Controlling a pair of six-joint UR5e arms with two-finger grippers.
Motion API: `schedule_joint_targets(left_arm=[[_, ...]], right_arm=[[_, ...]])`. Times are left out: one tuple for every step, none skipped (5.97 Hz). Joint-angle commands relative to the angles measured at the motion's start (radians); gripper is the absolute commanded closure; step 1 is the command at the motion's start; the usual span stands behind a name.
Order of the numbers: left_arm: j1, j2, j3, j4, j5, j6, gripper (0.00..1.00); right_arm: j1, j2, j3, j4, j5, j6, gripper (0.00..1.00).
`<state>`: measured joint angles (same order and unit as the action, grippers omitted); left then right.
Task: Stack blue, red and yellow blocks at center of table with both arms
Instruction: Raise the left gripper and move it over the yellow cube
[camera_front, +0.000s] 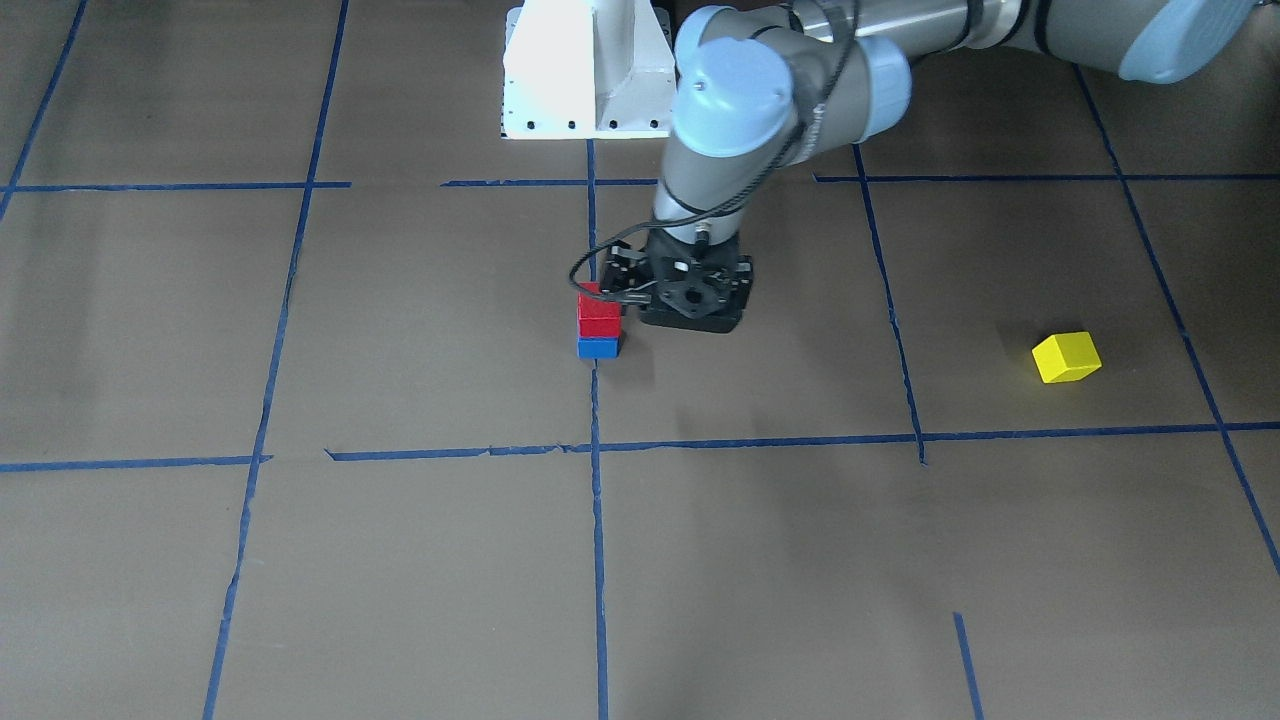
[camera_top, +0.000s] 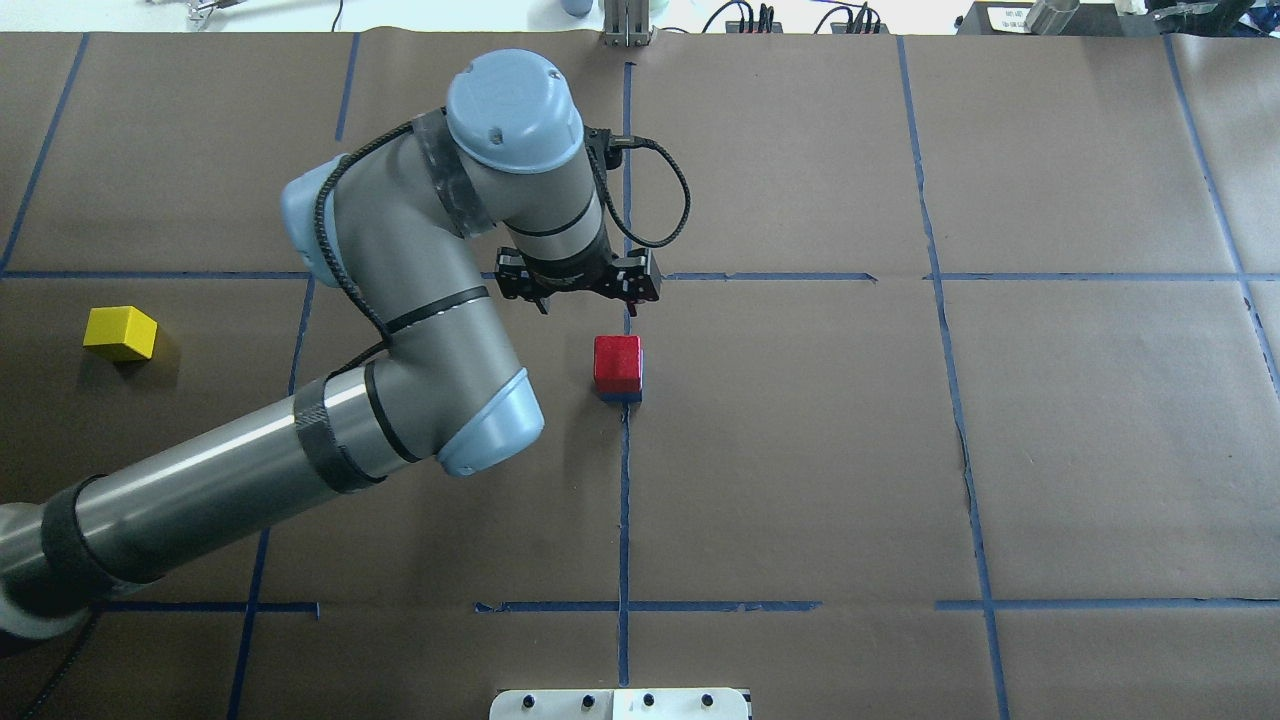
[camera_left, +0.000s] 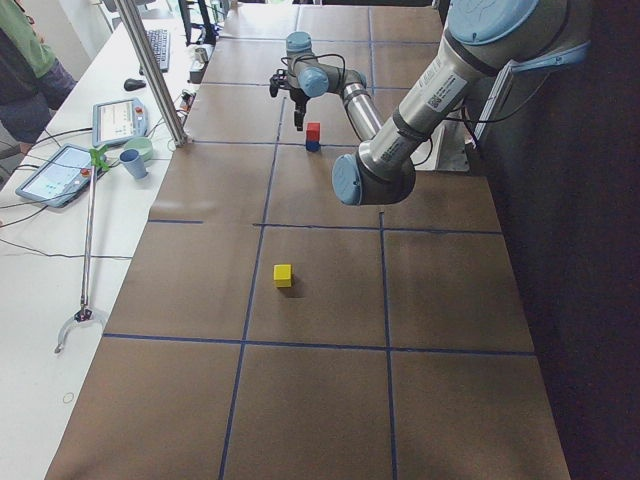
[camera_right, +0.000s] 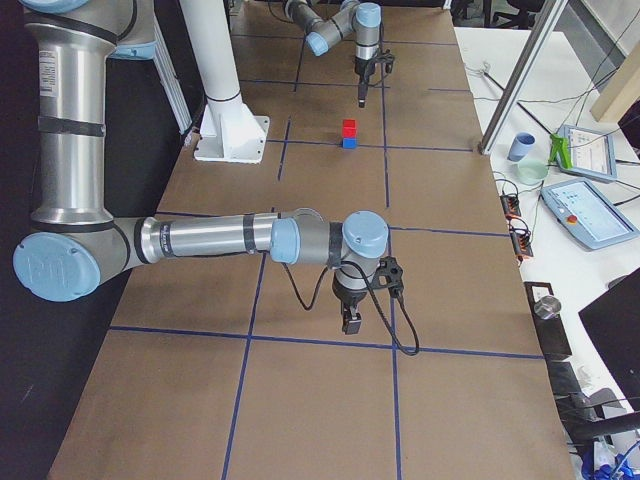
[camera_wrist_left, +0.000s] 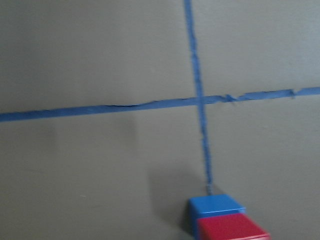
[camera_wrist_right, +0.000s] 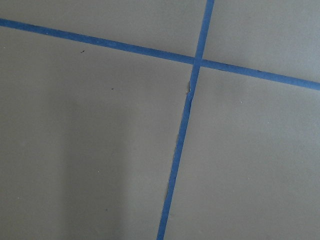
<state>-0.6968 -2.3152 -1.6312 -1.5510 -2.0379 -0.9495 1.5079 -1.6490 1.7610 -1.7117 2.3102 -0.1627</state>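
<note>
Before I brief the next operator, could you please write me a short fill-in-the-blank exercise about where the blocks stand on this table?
1. The red block sits directly on top of a block coloured ___.
2. The yellow block lies alone on the robot's ___ side of the table.
3. Counting its blocks, the stack at the centre now holds ___.

Missing words: blue; left; two.

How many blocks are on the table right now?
3. The blue block sits at the center of the table, the red block is stacked on it, and the yellow block lies alone toward the robot's left. None looks hidden.
</note>
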Motion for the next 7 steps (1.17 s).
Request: schedule_joint_targets(left_arm=[[-0.122, 0.152, -0.049, 0.0, -0.028, 0.174, 0.0], [-0.198, 0.254, -0.049, -0.014, -0.063, 0.176, 0.0], [-0.276, 0.361, -0.05, -0.042, -0.064, 0.208, 0.0], [-0.374, 0.487, -0.041, -0.14, -0.08, 0.304, 0.0], [-0.415, 0.59, -0.03, -0.244, -0.128, 0.328, 0.0], [-0.417, 0.702, -0.01, -0.373, -0.133, 0.328, 0.0], [-0.414, 0.726, 0.041, -0.512, -0.134, 0.261, 0.0]], right_arm=[[0.0, 0.0, -0.001, 0.001, 0.0, 0.0, 0.0], [0.0, -0.002, 0.0, 0.001, 0.002, 0.0, 0.0], [0.0, -0.002, 0.002, 0.001, 0.002, 0.0, 0.0], [0.0, -0.002, 0.002, 0.003, 0.002, 0.0, 0.0], [0.0, -0.002, 0.002, 0.003, 0.002, 0.0, 0.0], [0.0, -0.002, 0.002, 0.003, 0.002, 0.0, 0.0], [0.0, -0.002, 0.002, 0.003, 0.002, 0.0, 0.0]])
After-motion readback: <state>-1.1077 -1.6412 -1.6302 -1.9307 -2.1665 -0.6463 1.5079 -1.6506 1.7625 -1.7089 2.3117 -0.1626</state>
